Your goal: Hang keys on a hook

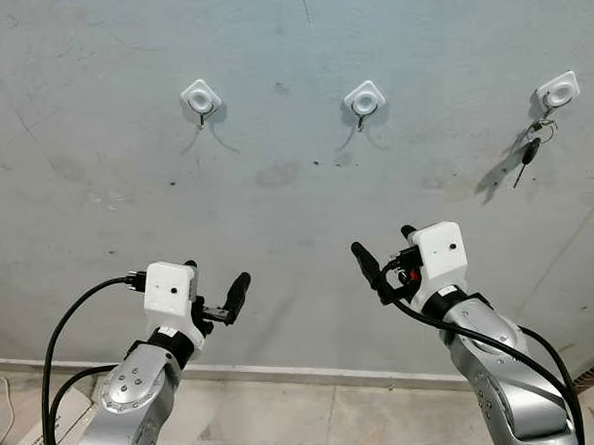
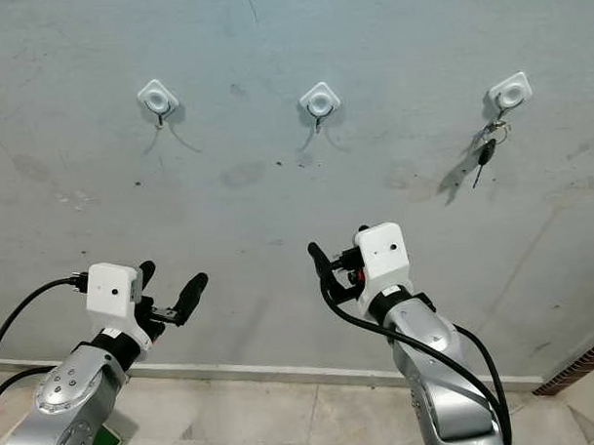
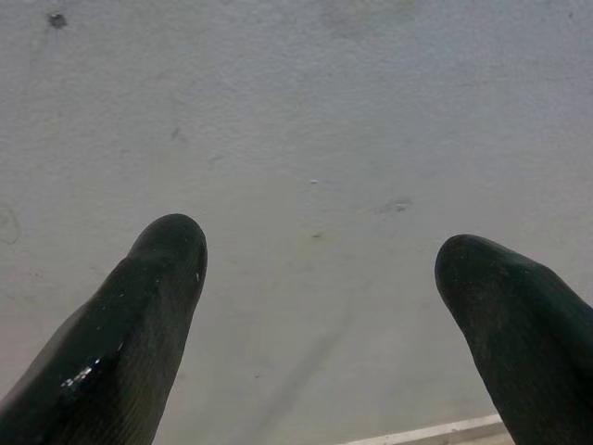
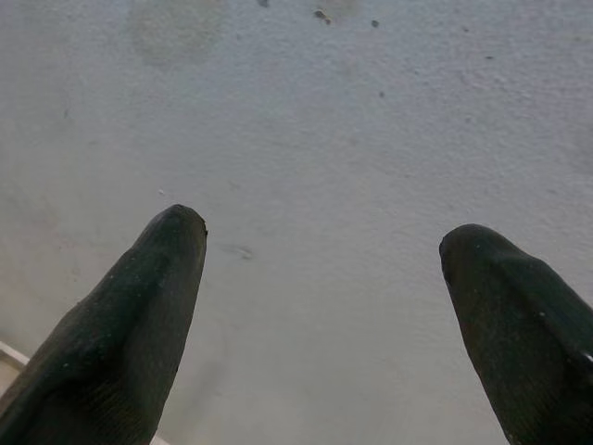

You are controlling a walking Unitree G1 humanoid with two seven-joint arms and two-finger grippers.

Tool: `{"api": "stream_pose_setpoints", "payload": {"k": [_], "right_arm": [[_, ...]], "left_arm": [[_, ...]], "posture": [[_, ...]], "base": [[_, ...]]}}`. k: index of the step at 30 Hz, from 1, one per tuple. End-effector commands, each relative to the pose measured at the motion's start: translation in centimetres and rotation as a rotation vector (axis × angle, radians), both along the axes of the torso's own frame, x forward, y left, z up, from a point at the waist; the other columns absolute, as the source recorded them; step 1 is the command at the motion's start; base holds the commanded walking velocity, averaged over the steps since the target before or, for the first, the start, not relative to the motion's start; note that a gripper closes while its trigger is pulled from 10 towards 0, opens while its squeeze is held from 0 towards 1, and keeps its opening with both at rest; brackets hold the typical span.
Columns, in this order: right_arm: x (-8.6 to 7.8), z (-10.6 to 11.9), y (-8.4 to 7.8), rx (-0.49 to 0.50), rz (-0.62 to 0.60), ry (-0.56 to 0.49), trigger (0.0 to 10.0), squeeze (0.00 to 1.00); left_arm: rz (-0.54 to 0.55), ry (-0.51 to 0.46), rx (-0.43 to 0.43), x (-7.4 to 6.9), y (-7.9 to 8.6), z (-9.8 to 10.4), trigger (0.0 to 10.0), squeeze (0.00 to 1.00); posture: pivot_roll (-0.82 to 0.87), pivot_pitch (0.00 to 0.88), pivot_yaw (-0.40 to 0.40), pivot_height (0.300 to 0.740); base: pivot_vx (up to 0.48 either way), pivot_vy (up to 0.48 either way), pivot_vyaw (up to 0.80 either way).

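Three white hooks sit in a row on the grey wall: the left hook point(image 1: 201, 96), the middle hook point(image 1: 364, 99) and the right hook point(image 1: 558, 91). A bunch of keys point(image 1: 531, 151) with a black-headed key hangs from the right hook. The left and middle hooks are bare. My left gripper point(image 1: 216, 281) is raised low before the wall, open with nothing in it, well below the left hook. My right gripper point(image 1: 386, 247) is open too, below the middle hook and left of the keys. Both wrist views face bare wall between spread fingers point(image 3: 171, 250) point(image 4: 171, 241).
A pale skirting strip point(image 1: 312, 371) runs along the foot of the wall above a tiled floor point(image 1: 362, 415). A cardboard box point(image 1: 17, 442) lies at the lower left. Brickwork point(image 2: 575, 369) shows at the lower right corner.
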State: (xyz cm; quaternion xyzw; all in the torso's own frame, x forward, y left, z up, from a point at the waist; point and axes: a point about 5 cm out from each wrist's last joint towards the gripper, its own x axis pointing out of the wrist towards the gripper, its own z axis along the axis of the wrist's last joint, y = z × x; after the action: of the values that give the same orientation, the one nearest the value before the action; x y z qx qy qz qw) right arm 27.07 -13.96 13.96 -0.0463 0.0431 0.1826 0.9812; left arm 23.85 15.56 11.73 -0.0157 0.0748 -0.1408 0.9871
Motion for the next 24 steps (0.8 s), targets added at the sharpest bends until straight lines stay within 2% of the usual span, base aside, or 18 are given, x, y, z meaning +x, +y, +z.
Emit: {"api": "stream_pose_setpoints", "payload": {"k": [1, 5, 15, 18, 24], "right_arm": [[0.16, 0.14, -0.13, -0.01, -0.005, -0.007, 10.0, 0.0], [0.23, 0.14, -0.17, -0.01, -0.006, -0.006, 10.0, 0.0], [0.22, 0.11, -0.25, -0.013, -0.009, -0.006, 10.0, 0.0], [0.29, 0.05, -0.3, -0.014, -0.009, -0.004, 10.0, 0.0], [0.28, -0.1, -0.34, -0.017, -0.009, 0.0, 10.0, 0.0]], "left_arm": [[-0.01, 0.008, 0.009, 0.03, -0.06, -0.08, 10.0, 0.0], [-0.012, 0.01, 0.007, 0.08, -0.1, -0.07, 10.0, 0.0], [-0.013, 0.012, 0.005, 0.06, -0.15, -0.11, 10.0, 0.0], [-0.014, 0.014, 0.006, 0.13, -0.22, -0.16, 10.0, 0.0], [-0.017, 0.016, 0.002, 0.13, -0.27, -0.17, 10.0, 0.0]], "posture": [[0.02, 0.0, 0.029, 0.74], [0.02, 0.0, 0.028, 0.74], [0.02, 0.0, 0.028, 0.74], [0.02, 0.0, 0.027, 0.74], [0.02, 0.0, 0.025, 0.74]], "base": [[0.0, -0.292, 0.0], [0.0, -0.296, 0.0], [-0.28, -0.294, 0.0], [0.0, -0.24, 0.0], [-0.08, 0.0, 0.0]]}}
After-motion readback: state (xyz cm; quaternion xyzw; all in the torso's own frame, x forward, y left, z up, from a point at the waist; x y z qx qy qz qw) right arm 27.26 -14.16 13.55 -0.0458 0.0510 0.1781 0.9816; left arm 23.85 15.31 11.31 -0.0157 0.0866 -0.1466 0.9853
